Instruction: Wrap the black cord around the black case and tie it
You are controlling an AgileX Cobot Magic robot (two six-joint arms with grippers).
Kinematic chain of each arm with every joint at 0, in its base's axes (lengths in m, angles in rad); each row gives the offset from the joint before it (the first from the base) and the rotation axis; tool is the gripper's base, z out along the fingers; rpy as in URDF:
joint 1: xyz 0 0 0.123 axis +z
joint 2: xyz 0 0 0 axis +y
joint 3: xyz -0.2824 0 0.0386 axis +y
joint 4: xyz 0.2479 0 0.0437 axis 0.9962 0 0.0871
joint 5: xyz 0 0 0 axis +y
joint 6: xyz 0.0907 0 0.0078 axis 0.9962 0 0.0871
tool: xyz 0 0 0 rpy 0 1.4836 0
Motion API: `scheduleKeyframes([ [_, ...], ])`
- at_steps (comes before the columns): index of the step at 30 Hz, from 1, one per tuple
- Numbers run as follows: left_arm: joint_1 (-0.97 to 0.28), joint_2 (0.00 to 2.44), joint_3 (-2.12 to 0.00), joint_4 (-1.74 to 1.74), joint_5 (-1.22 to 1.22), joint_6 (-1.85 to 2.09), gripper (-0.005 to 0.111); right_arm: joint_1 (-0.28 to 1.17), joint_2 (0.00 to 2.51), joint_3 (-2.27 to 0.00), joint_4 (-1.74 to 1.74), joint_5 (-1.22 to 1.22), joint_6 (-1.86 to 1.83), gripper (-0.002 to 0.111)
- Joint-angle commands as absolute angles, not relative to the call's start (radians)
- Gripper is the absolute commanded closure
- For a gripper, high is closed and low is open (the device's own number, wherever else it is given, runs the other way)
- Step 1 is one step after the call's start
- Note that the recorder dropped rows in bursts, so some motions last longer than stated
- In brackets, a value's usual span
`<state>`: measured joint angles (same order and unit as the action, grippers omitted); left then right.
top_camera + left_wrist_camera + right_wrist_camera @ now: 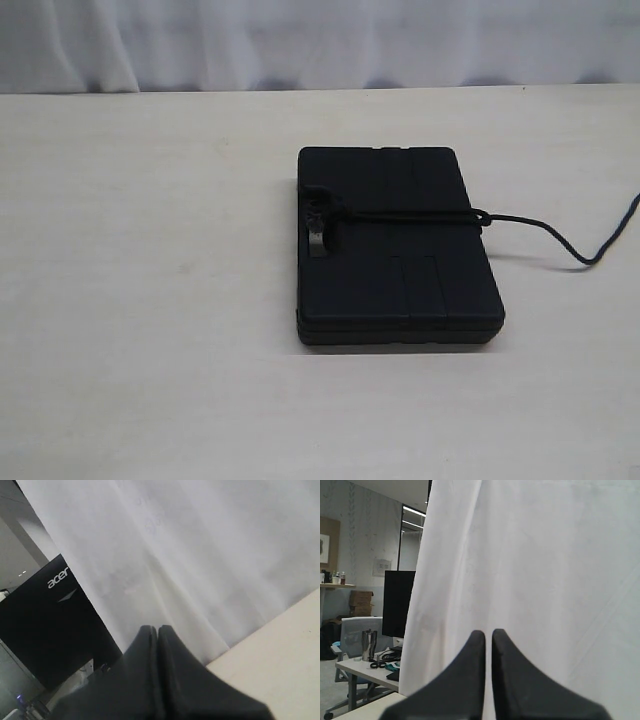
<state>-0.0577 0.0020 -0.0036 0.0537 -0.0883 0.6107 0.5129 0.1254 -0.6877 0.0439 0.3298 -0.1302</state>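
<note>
Your left hand [157,628] was closed tight, holding nothing, aimed at the white curtain [210,555]. In the right wrist view, your right hand [488,631] was closed and empty too. In the exterior view the black case [400,275] lay on the counter [150,300], the black cord [420,213] across it, its tail trailing to the right side. I judge you would have done well to take that tail near the case and keep it tight.
</note>
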Motion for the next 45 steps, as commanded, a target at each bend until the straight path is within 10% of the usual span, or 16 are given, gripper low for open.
scheduleKeyframes([
  [1, -0.053, 0.000, 0.000, 0.043, -0.073, 0.604, 0.107, 0.515, 0.121, -0.683, 0.048, 0.337, -0.135, 0.104],
  [45, -0.053, 0.000, 0.000, 0.039, 0.304, 0.047, 0.107, 0.515, 0.121, -0.683, 0.044, 0.337, -0.135, 0.104],
])
